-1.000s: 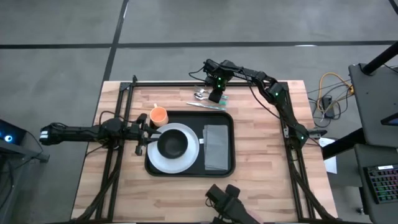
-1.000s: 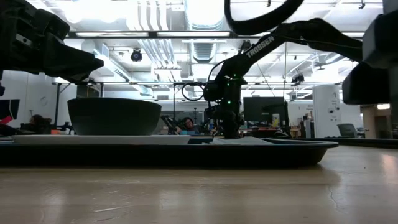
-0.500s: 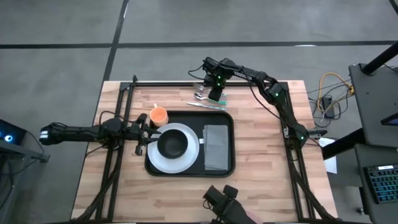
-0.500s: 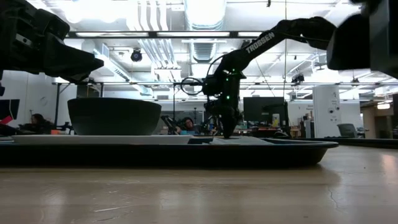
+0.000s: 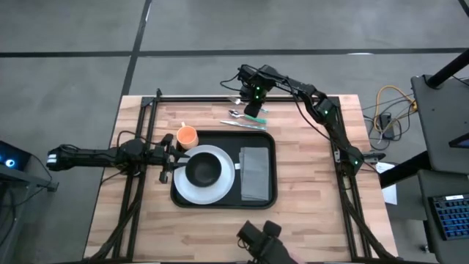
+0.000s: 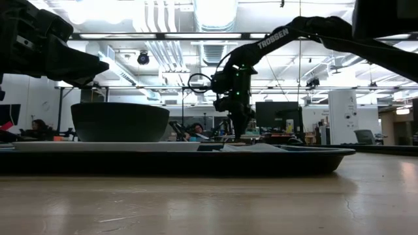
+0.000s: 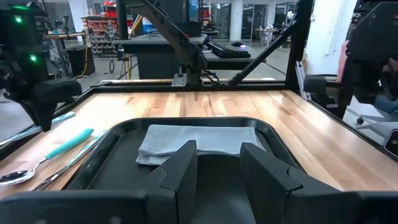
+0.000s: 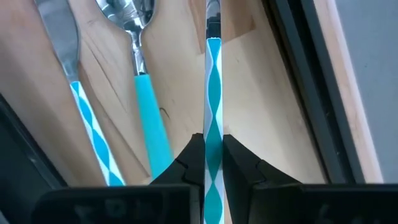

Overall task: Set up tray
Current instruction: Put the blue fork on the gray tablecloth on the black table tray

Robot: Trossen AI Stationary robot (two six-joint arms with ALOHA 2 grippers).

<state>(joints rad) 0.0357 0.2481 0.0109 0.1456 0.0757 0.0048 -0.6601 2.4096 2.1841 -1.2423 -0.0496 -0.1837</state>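
Note:
The black tray (image 5: pixel 272 170) sits mid-table and carries a white plate (image 5: pixel 229 183), a dark bowl (image 5: pixel 203 170) and a grey napkin (image 5: pixel 254 173). An orange cup (image 5: pixel 187 136) stands at the tray's far left corner. Beyond the tray's far rim a spoon (image 8: pixel 135 43) and a knife (image 8: pixel 68 56) lie on the wood. Above them my right gripper (image 5: pixel 253 108) points down, shut on a utensil with a teal-and-white striped handle (image 8: pixel 212 93). My left gripper (image 7: pixel 217 163) stands open and level at the tray's left rim, holding nothing. My right gripper pinches the striped handle (image 8: pixel 212 127) between its two fingers from above, with the fingers pointing down and lying across it. The utensil runs out from the fingers roughly level, and its metal end (image 8: pixel 212 9) leaves the picture. Whether that end is clear of the table I cannot tell.
A black frame rail (image 5: pixel 242 97) runs along the table's far edge just behind the right gripper. Bare wood (image 5: pixel 315 183) lies to the right of the tray. A dark camera mount (image 5: pixel 260 238) stands at the near edge.
My right gripper has risen from the cutlery beyond the tray's far rim, still shut on the striped handle and still pointing down. The spoon and knife have stayed on the wood.

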